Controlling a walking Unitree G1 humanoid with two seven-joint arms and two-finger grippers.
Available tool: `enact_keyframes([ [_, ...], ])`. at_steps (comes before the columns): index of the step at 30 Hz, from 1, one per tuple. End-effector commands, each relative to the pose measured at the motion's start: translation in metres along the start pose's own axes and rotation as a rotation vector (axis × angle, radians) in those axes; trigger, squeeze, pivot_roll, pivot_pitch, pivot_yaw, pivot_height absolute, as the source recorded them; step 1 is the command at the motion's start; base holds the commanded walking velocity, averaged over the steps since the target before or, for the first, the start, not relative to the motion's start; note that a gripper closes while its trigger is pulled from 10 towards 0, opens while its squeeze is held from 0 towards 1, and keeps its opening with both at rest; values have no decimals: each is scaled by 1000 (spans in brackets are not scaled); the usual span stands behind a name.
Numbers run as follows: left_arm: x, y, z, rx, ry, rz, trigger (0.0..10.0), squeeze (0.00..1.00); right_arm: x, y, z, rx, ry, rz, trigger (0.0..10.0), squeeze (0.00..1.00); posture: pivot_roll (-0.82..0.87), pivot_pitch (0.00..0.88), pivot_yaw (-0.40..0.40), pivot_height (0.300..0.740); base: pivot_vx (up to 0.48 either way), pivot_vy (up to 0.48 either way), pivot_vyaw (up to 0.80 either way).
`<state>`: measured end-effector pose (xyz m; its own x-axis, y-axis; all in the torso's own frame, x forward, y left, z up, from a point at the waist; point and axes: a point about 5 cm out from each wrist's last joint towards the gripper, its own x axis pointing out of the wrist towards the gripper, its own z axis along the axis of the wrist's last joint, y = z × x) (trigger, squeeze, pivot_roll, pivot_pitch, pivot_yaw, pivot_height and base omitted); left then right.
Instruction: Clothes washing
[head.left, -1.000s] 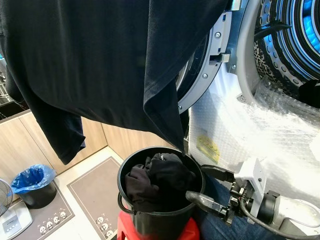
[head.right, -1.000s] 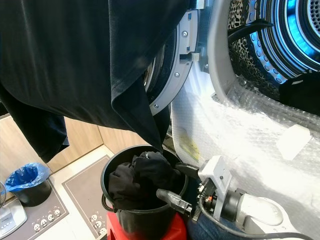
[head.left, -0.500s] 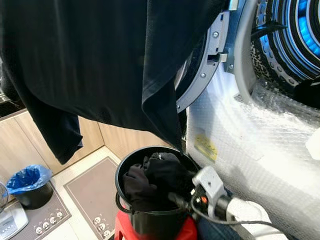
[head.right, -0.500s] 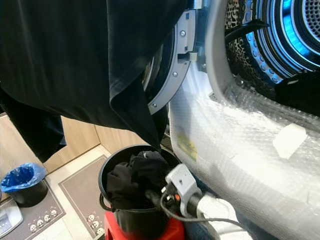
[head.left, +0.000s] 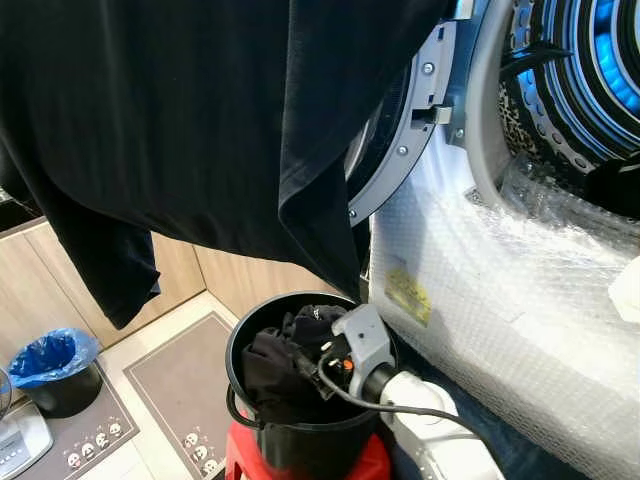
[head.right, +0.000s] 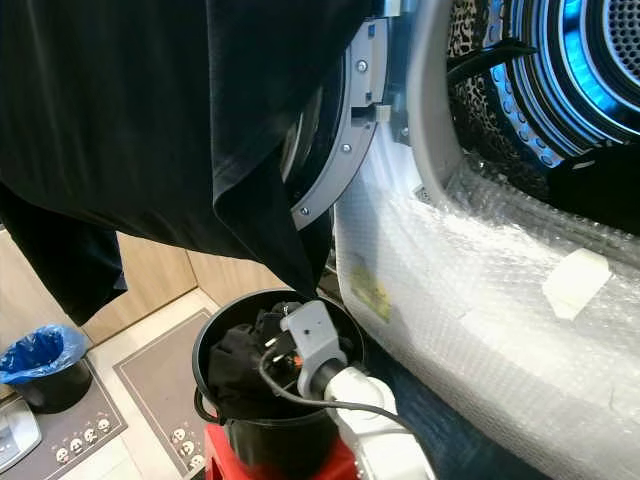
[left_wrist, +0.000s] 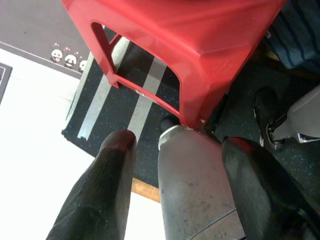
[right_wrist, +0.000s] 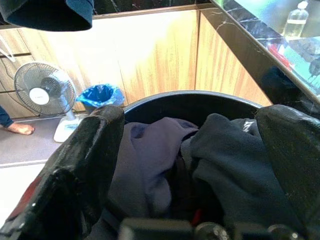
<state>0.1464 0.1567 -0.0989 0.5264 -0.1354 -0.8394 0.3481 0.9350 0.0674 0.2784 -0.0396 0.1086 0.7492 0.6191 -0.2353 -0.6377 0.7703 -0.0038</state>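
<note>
A black bucket (head.left: 238, 345) stands on a red stool (head.left: 372, 464) and holds dark crumpled clothes (head.left: 268, 362). My right gripper (right_wrist: 190, 165) reaches into the bucket from the right, open, its fingers (right_wrist: 85, 150) spread wide just above the clothes with nothing held. A large black garment (head.left: 200, 110) hangs across the top of the eye views, its lowest corner just above the bucket. The washing machine drum (head.left: 590, 70) glows blue at the upper right, door (head.left: 412, 140) swung open. My left gripper (left_wrist: 180, 141) hangs low beside the stool's leg (left_wrist: 190, 55), open and holding nothing.
Bubble wrap (head.left: 520, 270) covers the washer front. A bin with a blue bag (head.left: 50, 360) and a grey mat (head.left: 180, 390) lie on the floor to the left. A white fan (right_wrist: 42, 90) and a person's bare foot (right_wrist: 20, 129) are beyond the bucket by wooden cabinets.
My right arm has swung left from beside the bucket, and its gripper is now inside the rim over the clothes. The hanging garment and bucket stay put.
</note>
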Motion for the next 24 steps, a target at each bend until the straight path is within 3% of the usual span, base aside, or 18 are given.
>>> enact_keyframes([
  [1, -9, -13, -36, -13, 122, -38, 10000, 0, 4, 7, 4, -24, -10, 6, 10000, 0, 13, 38, 1, 740, 0, 0, 0],
  [14, -13, -19, -48, -28, 133, -48, 10000, 0, 16, 16, -5, -143, 66, -220, 10000, 0, 22, 91, 1, 740, 0, 0, 0],
  [18, -14, -20, -49, -34, 134, -46, 10000, 0, 15, 19, -9, -127, 101, -205, 10000, 0, 21, 101, 1, 740, 0, 0, 0],
  [20, -15, -20, -50, -35, 134, -45, 10000, 0, 13, 22, -8, -107, 75, -138, 10000, 0, 18, 104, 3, 740, 0, 0, 0],
  [21, -15, -20, -51, -35, 133, -44, 10000, 0, 5, 28, -5, -52, 30, -21, 10000, 0, 14, 104, 3, 740, 0, 0, 0],
  [24, -15, -19, -51, -35, 132, -42, 10000, 0, -5, 33, 1, -58, -22, 49, 10000, 0, 3, 101, 4, 740, 0, 0, 0],
])
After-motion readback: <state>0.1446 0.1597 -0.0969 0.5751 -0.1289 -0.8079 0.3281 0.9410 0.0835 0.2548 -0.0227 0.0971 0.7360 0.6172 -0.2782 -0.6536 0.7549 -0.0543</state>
